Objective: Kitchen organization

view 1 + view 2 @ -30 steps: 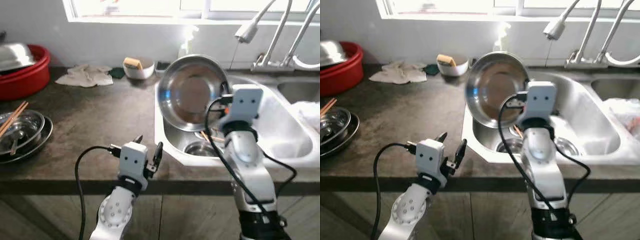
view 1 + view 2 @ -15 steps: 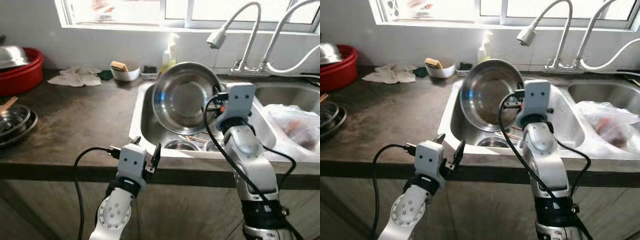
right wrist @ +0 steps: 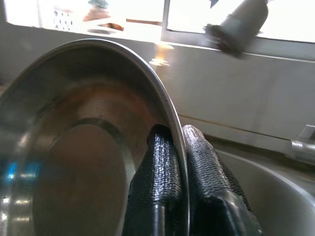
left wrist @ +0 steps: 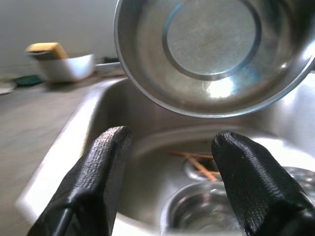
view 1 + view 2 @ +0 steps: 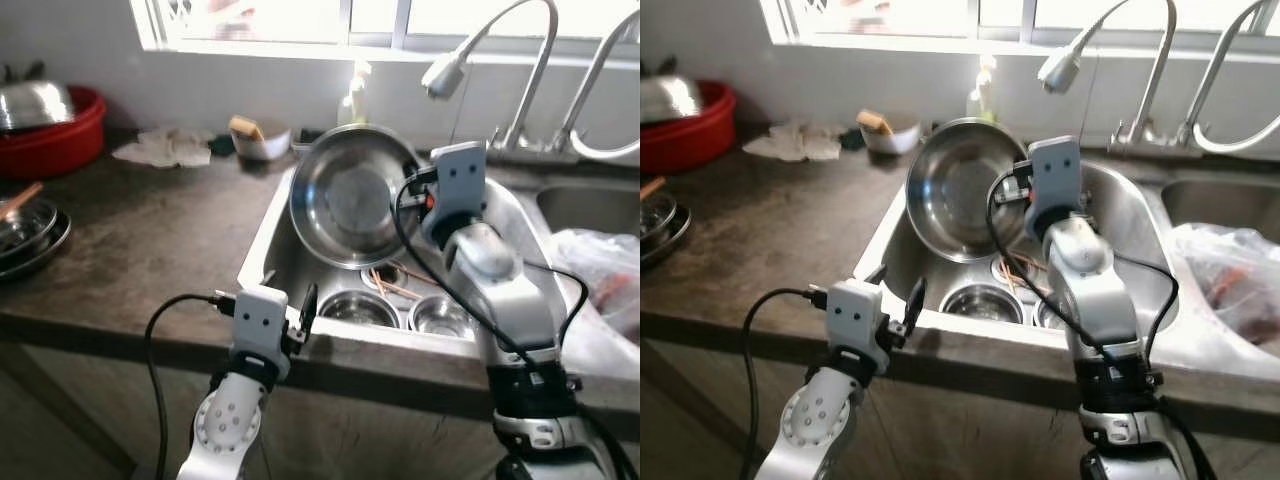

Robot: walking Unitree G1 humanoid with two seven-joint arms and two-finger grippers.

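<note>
Up at the centre of the left eye view, a large steel bowl (image 5: 353, 205) is held on edge above the sink (image 5: 262, 262), its shiny round hollow facing the camera and tilted nearly upright. The right gripper (image 3: 179, 169) has its two black fingers pinched tight on the bowl's rim, one finger inside the hollow and one behind it, as the right wrist view shows plainly. The bowl is plain polished metal with a flat circular bottom and a rolled rim, catching window glare. Below it in the basin sit two smaller steel bowls (image 5: 357, 308) side by side, with a few wooden chopsticks (image 5: 392, 287) lying just behind them. The left gripper (image 4: 170, 167) hovers at the sink's front edge, lower centre of the frame, fingers spread apart and grasping nothing. Toward the upper right curves a faucet (image 5: 470, 60); at far right lies a plastic bag (image 5: 603, 280). On the dark counter (image 5: 150, 240), upper left, stand a red basin (image 5: 55, 135), a crumpled cloth (image 5: 165, 148) and a white dish with a sponge (image 5: 255, 135); stacked steel plates (image 5: 25, 235) sit at the left edge.
</note>
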